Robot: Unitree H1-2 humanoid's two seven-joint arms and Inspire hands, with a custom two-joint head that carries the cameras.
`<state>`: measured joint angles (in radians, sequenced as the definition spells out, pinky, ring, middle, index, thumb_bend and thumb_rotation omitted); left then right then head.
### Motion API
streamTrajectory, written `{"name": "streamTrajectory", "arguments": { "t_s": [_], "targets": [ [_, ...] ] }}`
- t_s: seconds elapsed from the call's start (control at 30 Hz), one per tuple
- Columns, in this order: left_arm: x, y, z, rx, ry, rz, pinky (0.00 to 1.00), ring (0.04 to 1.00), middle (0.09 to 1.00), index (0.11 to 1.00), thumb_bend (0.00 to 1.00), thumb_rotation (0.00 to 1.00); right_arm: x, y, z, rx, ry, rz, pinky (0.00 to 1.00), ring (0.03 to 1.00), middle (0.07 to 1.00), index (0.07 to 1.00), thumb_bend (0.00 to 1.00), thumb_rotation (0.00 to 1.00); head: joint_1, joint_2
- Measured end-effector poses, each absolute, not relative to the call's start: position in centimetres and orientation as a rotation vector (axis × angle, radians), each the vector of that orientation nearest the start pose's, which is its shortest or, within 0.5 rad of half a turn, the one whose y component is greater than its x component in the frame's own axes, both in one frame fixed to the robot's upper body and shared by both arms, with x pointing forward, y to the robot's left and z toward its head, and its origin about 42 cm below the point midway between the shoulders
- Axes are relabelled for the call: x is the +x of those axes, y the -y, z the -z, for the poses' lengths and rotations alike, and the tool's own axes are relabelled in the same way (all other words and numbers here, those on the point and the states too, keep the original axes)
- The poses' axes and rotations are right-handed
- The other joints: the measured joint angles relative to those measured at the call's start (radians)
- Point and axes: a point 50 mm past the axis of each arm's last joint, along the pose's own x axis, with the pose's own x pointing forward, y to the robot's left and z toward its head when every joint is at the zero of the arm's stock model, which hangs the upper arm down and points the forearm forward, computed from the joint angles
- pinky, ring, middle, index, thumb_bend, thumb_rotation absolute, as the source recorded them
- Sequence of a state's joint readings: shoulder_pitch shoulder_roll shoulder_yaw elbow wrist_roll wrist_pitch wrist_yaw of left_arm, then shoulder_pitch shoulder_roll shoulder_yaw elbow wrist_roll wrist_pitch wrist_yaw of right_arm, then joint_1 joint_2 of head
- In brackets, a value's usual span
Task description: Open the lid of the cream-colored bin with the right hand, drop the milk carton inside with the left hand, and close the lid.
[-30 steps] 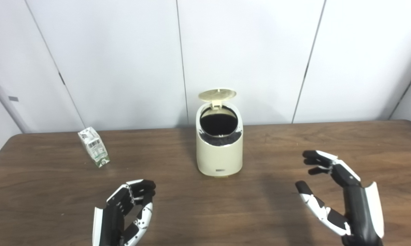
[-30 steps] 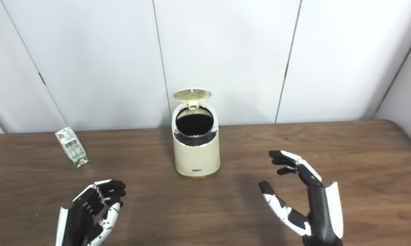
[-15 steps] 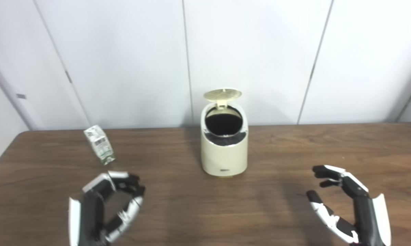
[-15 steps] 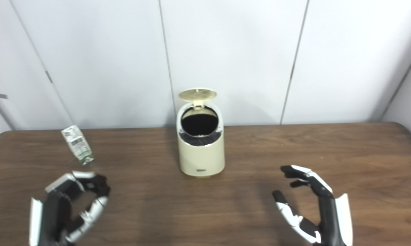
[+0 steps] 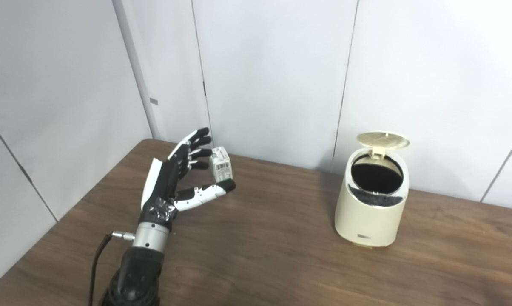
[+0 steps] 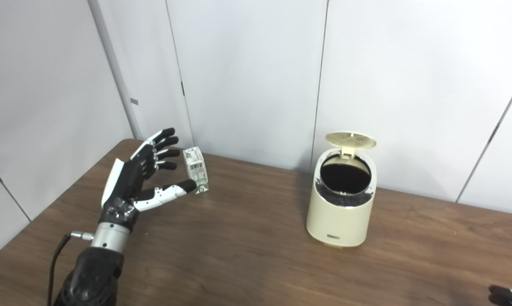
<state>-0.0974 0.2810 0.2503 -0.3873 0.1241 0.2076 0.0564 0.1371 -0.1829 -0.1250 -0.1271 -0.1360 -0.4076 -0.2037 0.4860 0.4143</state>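
The cream-colored bin (image 5: 373, 212) stands on the brown table with its round lid (image 5: 382, 140) tipped up at the back and its dark inside showing. The small white and green milk carton (image 5: 220, 169) stands upright near the table's far left corner. My left hand (image 5: 177, 180) is open beside it: the fingers spread just left of the carton's top, and the thumb reaches across in front of its base. I cannot tell whether they touch. Of my right hand (image 6: 504, 294) only a dark fingertip shows, at the bottom right corner of the right eye view.
White wall panels stand right behind the table (image 5: 260, 255). The table's left edge runs close to my left arm. Bare wood lies between the carton and the bin.
The camera has swung left. My left hand has reached forward to the carton and spread its fingers. My right hand has dropped almost out of view. Bin and carton have not moved.
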Motion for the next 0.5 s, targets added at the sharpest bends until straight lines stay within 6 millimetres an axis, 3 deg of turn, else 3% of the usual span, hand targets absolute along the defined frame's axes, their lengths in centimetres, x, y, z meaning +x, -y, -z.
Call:
{"name": "streamTrajectory", "arguments": {
  "t_s": [0.1,0.17,0.37,0.5],
  "targets": [
    [29.3,-35.6,-24.2,0.39,0.285,-0.351,0.87,0.92,0.942,0.979,0.96,0.36,23.3,31.3,-13.4,-0.291,0.436,0.264,0.54,0.66,0.691,0.663,0.27,0.48,0.045,-0.015],
    [29.7,-36.0,-23.9,0.37,0.269,-0.364,0.85,0.917,0.937,0.978,0.96,0.38,23.7,31.8,-13.4,-0.291,0.435,0.268,0.54,0.665,0.694,0.658,0.26,0.48,0.068,-0.023],
    [30.4,-36.4,-21.4,0.371,0.181,-0.376,0.85,0.908,0.922,0.965,0.96,0.4,24.3,34.9,-13.8,-0.357,0.425,0.29,0.55,0.655,0.684,0.654,0.23,0.48,0.131,-0.041],
    [31.0,-36.4,-20.2,0.402,0.171,-0.394,0.88,0.887,0.889,0.934,0.97,0.35,24.4,35.3,-13.9,-0.366,0.427,0.296,0.55,0.654,0.678,0.651,0.24,0.53,0.154,-0.055]
  ]
}}
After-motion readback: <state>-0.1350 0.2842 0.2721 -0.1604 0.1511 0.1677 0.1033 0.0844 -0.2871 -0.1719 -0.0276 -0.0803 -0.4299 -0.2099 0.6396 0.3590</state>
